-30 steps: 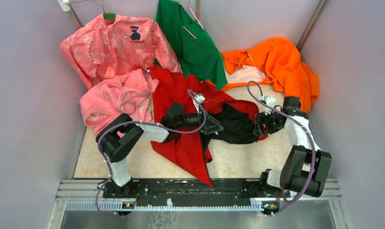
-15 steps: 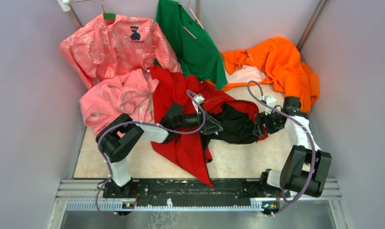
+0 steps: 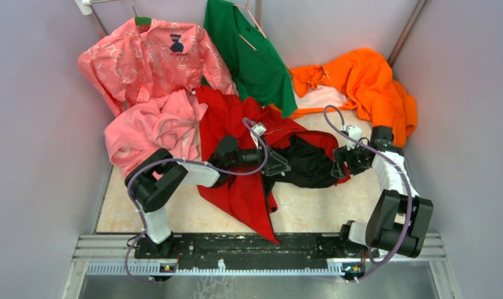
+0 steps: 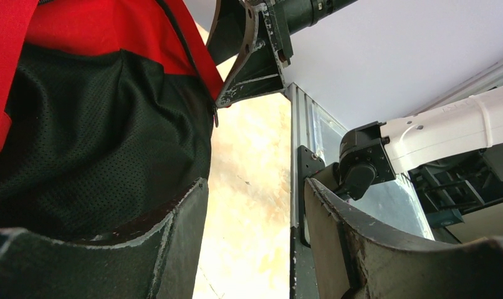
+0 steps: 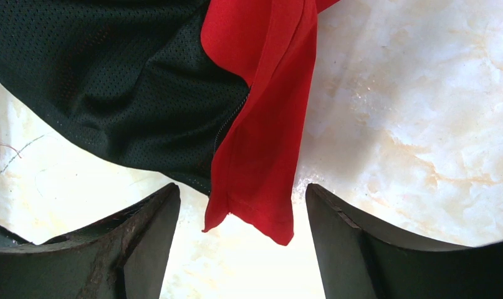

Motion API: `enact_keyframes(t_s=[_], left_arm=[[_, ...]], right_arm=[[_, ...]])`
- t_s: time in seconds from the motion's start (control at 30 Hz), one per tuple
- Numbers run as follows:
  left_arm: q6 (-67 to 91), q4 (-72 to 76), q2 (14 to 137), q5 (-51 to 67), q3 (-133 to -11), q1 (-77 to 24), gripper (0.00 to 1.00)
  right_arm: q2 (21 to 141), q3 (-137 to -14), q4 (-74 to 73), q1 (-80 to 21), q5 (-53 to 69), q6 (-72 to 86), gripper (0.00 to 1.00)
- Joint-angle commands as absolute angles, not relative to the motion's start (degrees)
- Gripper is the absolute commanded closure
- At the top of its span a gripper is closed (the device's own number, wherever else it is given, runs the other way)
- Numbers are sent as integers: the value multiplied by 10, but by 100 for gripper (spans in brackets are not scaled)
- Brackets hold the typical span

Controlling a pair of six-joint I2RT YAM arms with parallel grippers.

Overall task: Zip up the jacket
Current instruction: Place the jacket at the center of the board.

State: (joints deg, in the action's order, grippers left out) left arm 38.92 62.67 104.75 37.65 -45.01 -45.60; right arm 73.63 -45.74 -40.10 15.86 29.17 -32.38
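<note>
Nothing visibly shifted; left fingers [image 4: 143, 261] and right fingers [image 5: 130, 249] gape, empty; thin bright red mesh-lined jacket [image 5: 267, 112] looks limp, slippery; pinch its zipper-edge hem [image 5: 261, 218].

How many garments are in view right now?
5: jacket centre, pink fleece left of it, patterned pink shirt back left, green shirt back centre, orange garment back right. Others may lie hidden underneath.

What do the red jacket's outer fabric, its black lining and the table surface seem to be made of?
The jacket shell looks like thin, smooth woven synthetic, perhaps nylon: it folds flat with a stitched hem. Its black lining is perforated mesh, with tiny holes visible. The table looks like glossy marble-patterned stone or laminate; I cannot tell which.
</note>
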Motion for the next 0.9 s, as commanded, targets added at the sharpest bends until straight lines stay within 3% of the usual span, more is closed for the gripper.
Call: enact_keyframes(t_s=[0.0,0.37,0.7,0.87], left_arm=[[384,655,1024,388,-443,-453,36],[388,619,966,391,-426,-453,36],[329,349,817,334,-410,-462,36],[288,262,746,282,-383,-459,34]], right_arm=[[718,-461,-393,169,297,-323,26],[699,-462,-392,174,297,-327,26],[591,-452,-366,187,290,-334,25],[516,-442,-348,187,368,-350,25]])
